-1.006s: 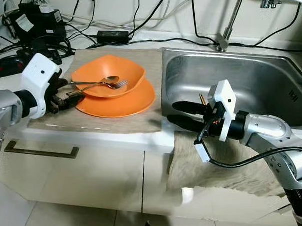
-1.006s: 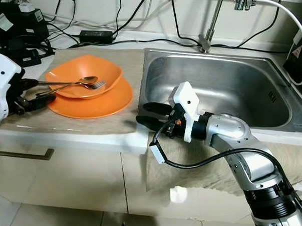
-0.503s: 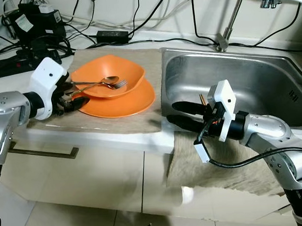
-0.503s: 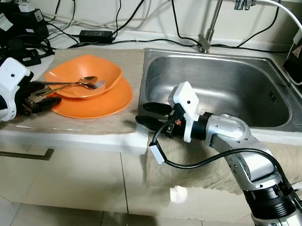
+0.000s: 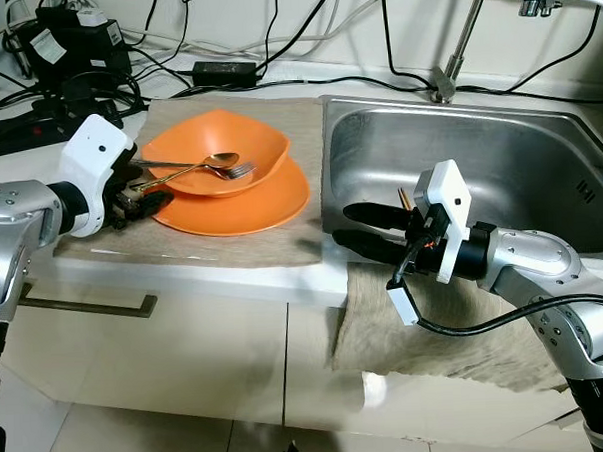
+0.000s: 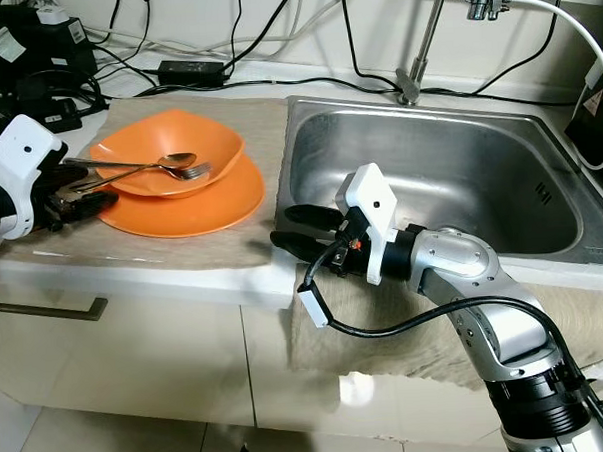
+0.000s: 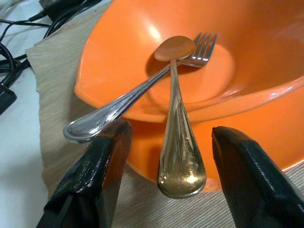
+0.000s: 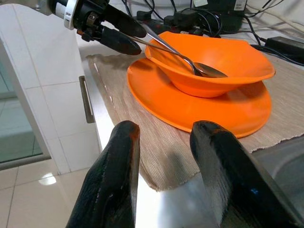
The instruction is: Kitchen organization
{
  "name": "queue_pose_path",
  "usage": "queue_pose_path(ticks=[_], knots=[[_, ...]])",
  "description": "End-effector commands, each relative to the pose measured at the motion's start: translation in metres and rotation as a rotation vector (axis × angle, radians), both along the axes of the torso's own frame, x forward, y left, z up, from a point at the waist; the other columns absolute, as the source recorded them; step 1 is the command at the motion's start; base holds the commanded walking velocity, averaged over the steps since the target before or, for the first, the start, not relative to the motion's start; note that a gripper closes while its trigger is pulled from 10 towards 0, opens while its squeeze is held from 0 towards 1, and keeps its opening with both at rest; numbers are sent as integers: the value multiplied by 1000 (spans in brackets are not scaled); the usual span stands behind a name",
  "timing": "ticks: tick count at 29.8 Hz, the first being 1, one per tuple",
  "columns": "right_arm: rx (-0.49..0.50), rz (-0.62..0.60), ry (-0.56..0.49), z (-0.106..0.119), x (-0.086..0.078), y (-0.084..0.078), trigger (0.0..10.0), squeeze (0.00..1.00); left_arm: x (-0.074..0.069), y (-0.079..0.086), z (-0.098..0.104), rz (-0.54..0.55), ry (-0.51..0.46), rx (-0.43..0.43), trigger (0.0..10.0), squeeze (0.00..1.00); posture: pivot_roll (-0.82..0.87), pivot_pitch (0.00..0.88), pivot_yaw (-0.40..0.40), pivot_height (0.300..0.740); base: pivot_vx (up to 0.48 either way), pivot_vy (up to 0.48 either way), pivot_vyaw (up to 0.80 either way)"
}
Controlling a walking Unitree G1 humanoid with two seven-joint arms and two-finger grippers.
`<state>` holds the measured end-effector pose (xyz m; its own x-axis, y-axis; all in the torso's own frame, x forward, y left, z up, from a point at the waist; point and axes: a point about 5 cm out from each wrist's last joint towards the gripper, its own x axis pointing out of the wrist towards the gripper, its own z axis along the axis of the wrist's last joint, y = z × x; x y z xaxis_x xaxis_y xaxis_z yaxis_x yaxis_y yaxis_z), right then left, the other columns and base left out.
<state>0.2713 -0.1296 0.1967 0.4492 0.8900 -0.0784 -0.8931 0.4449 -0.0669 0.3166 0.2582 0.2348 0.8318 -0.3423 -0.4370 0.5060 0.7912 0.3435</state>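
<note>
Stainless sink (image 5: 499, 167) set in a pale counter, with a beige cloth mat (image 5: 242, 239) spread beside it. On that mat, an orange plate (image 5: 250, 203) carrying an orange bowl (image 5: 228, 144). In the bowl, a spoon (image 7: 175, 109) and a fork (image 7: 137, 92), heads crossed near the bowl's centre, both handles jutting out over the rim toward the robot's left.

Left gripper (image 5: 138, 193) just beside the bowl's left rim, open: in the left wrist view, black fingers (image 7: 99, 171) spread on either side of the spoon's handle tip, the fork's just outside them, nothing pinched yet. Right gripper (image 5: 367, 231) at the sink's front edge, well apart from the dishes, fingers parted and empty, above a cloth draped over the counter front.

Probable step: taking the cutlery out of the bowl by the handles.

To do it well:
- Advance a little further so the pads close on the handle shafts rather than on the rounded tips, which look slick and likely to squirt out.
- Decide between one piece or both; the handles diverge, so closing on both risks one rolling free. Spoon handle sits between the fingers, so an easier single target.
- Keep the lower finger clear of the plate rim and mat.
- Lift gently upward before pulling back, since the crossed heads may drag on each other and tip the light bowl.
</note>
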Motion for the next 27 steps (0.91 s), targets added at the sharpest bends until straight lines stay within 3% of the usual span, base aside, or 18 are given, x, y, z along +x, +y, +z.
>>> queue_pose_path(ticks=[1, 3, 5, 17, 18, 21, 22, 27], knots=[[-12, 12, -18, 4, 0, 2, 10000, 0, 2, -2, 2, -6, -8, 12, 4706, 0, -23, 0, -29, 740, 0, 0, 0], [-12, 13, -18, 4, 0, 2, 10000, 0, 2, -2, 2, -6, -8, 13, 4392, 0, -23, 0, -29, 740, 0, 0, 0], [-12, 14, -19, 4, -1, 3, 10000, 0, 2, -2, 2, -5, -9, 16, 3294, 0, -23, 0, -30, 740, 0, 0, 0], [-14, 15, -19, 3, -2, 2, 10000, 0, 3, -2, 2, -7, -12, 16, 2471, 0, -22, 0, -32, 740, 0, 0, 0], [-13, 16, -19, 4, -2, 2, 10000, 0, 3, -2, 2, -9, -12, 15, 1490, 0, -21, 0, -32, 740, 0, 0, 0], [-11, 17, -19, 4, -2, 2, 10000, 0, 3, -2, 3, -9, -13, 13, 1490, 0, -21, 0, -32, 740, 0, 0, 0], [-9, 18, -20, 4, -2, 2, 10000, 0, 3, -3, 4, -10, -14, 13, 235, 0, -21, 0, -32, 740, 0, 0, 0], [-5, 20, -20, 4, -3, 2, 10000, 0, 3, -5, 8, -19, -33, -2, 0, 0, -21, 0, -31, 740, 0, 0, 0]])
